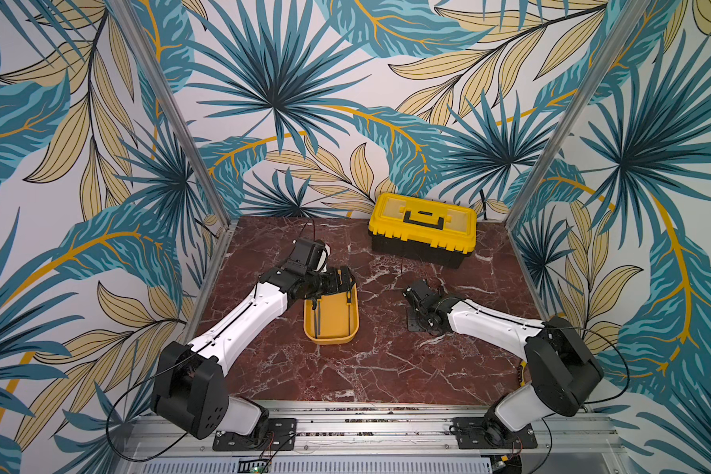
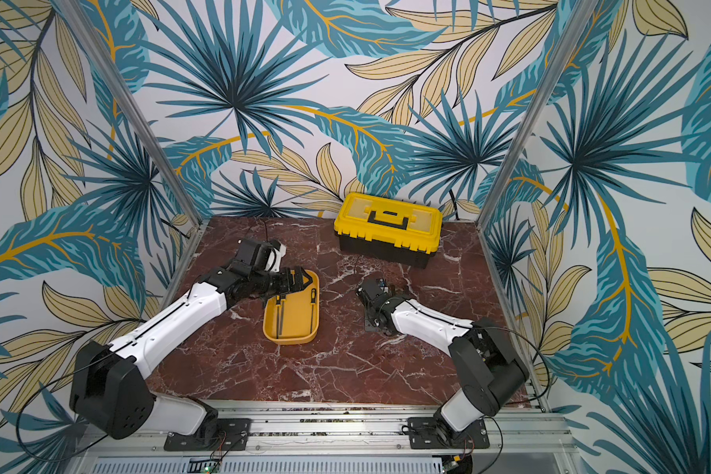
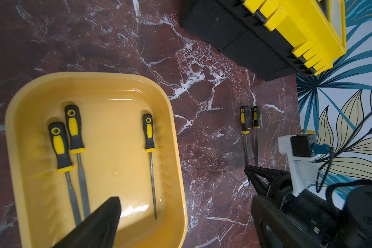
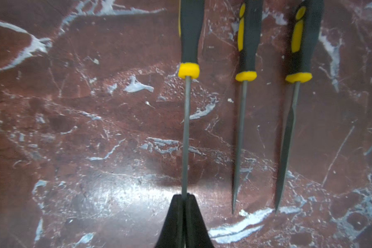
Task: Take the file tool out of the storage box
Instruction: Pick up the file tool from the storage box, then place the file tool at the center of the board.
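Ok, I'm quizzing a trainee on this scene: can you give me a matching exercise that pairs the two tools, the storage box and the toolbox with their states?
A. left tool
B. right tool
C. storage box
D. toolbox

1. shut on the shaft of a file
2. lid closed, at the back of the table
3. holds three files
4. open, above the storage box

Pairs: A-4, B-1, C-3, D-2
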